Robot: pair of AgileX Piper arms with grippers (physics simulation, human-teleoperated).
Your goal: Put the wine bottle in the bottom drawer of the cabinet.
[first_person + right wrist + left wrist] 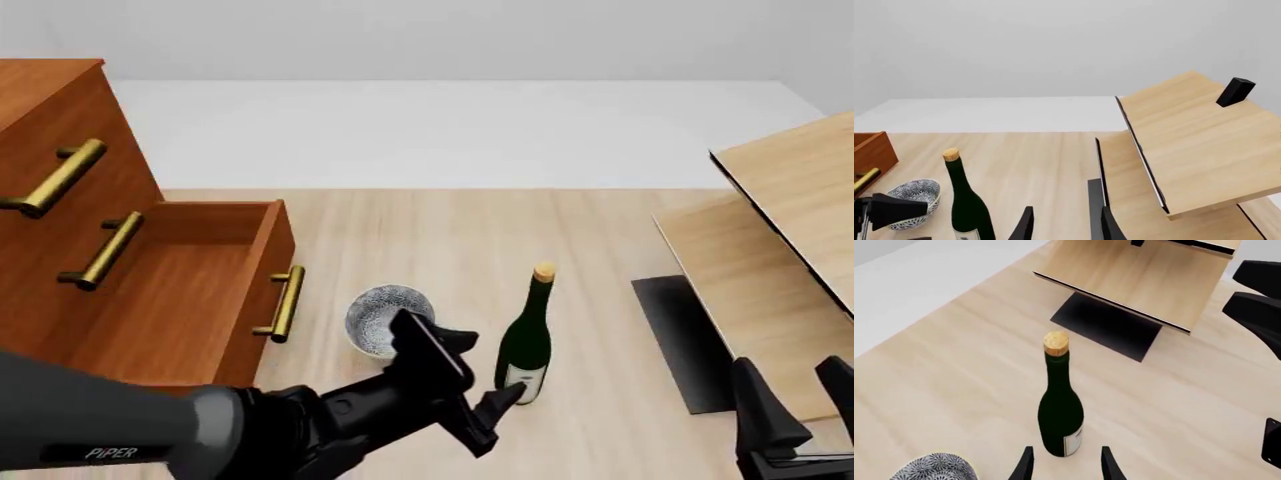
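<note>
Item: wine bottle, dark green, gold cap, white label. It is standing upright on the table, long axis vertical, just to the right of the speckled cup and well in front of the cabinet.

Item: my left gripper. I am holding it low beside the bottle's base, fingers spread apart and gripping nothing. In the left wrist view the bottle's lower body is sitting straight ahead, in line with the gap between my fingers (contact not evident; I am judging a small gap).

Item: my right gripper. I am keeping it at the near right edge, well apart from the bottle, fingers parted and empty. The left is clearly the nearer.

Item: bottom drawer. It is standing pulled open to the left of the bottle, beyond the cup, interior bare as far as visible.

Note: I am judging that the coming grasp depends on advancing straight forward around the upright body.
</note>
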